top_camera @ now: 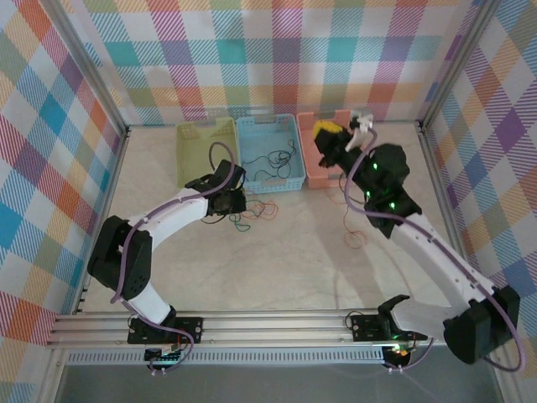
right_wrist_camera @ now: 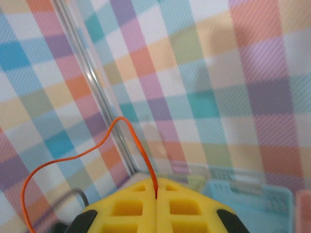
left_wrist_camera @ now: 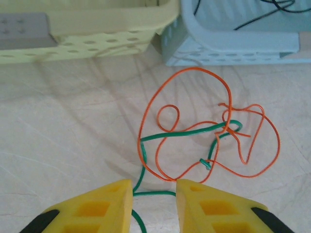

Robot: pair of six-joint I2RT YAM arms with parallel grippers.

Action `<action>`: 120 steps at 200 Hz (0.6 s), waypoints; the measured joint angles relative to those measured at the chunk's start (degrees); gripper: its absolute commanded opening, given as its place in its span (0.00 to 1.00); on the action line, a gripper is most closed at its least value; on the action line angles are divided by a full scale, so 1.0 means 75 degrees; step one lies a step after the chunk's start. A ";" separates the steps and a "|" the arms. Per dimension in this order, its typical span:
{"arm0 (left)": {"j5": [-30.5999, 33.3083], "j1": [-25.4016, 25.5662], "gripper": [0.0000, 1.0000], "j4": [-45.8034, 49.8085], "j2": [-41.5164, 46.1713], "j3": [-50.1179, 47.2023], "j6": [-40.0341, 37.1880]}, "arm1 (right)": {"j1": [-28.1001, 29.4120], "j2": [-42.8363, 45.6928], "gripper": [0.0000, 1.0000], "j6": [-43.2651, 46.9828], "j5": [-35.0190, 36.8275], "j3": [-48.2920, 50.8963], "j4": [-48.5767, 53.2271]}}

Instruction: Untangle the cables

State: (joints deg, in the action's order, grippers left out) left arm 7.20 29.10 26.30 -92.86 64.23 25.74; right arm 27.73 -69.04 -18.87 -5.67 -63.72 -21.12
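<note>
An orange cable (left_wrist_camera: 194, 70) and a green cable (left_wrist_camera: 184, 132) lie looped through each other on the table, in front of the baskets. My left gripper (left_wrist_camera: 154, 187) hovers low over this tangle (top_camera: 252, 214), open, and a stretch of the green cable runs across the gap between its yellow fingers. My right gripper (right_wrist_camera: 156, 183) is lifted above the orange basket (top_camera: 312, 164), shut on another orange cable (right_wrist_camera: 121, 121). That strand hangs down to a small loop (top_camera: 356, 242) on the table. Black cables (top_camera: 273, 158) lie in the blue basket (top_camera: 267, 126).
Three baskets stand side by side at the back: yellow-green (top_camera: 205, 134), blue and orange. In the left wrist view the yellow-green basket (left_wrist_camera: 97, 43) and the blue basket (left_wrist_camera: 233, 46) rise just beyond the tangle. Checked walls enclose the table on three sides.
</note>
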 measured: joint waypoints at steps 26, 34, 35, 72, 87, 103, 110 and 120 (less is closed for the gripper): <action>0.0347 -0.0064 0.35 -0.0271 0.0175 -0.0396 0.0213 | 0.0169 -0.1259 0.00 -0.0029 -0.0187 -0.1842 0.0175; 0.0428 -0.0128 0.35 -0.0388 0.0274 -0.0568 0.0286 | 0.0221 -0.1644 0.00 -0.0029 -0.0248 -0.2413 0.0233; 0.0440 -0.0149 0.35 -0.0405 0.0294 -0.0603 0.0297 | 0.0227 -0.1682 0.00 -0.0029 -0.0254 -0.2465 0.0233; 0.0755 -0.0615 0.34 -0.0833 0.0880 -0.1326 0.0659 | 0.0417 -0.3343 0.00 -0.0114 -0.0425 -0.4937 0.0312; 0.0889 -0.0702 0.34 -0.0938 0.1102 -0.1495 0.0758 | 0.0484 -0.4060 0.00 -0.0184 -0.0548 -0.6073 0.0376; 0.1020 -0.0708 0.35 -0.1067 0.1303 -0.1597 0.0848 | 0.0606 -0.4916 0.00 -0.0233 -0.0662 -0.7475 0.0545; 0.1075 -0.0708 0.34 -0.1183 0.1396 -0.1667 0.0866 | 0.0662 -0.5307 0.00 -0.0256 -0.0723 -0.8148 0.0635; 0.1148 -0.0708 0.36 -0.1303 0.1513 -0.1751 0.0883 | 0.0731 -0.5875 0.00 -0.0323 -0.0825 -0.9192 0.0799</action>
State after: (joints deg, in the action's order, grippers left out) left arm 15.81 23.79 16.53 -81.52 51.09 32.36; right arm 33.21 -113.10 -21.30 -11.86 -132.66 -15.14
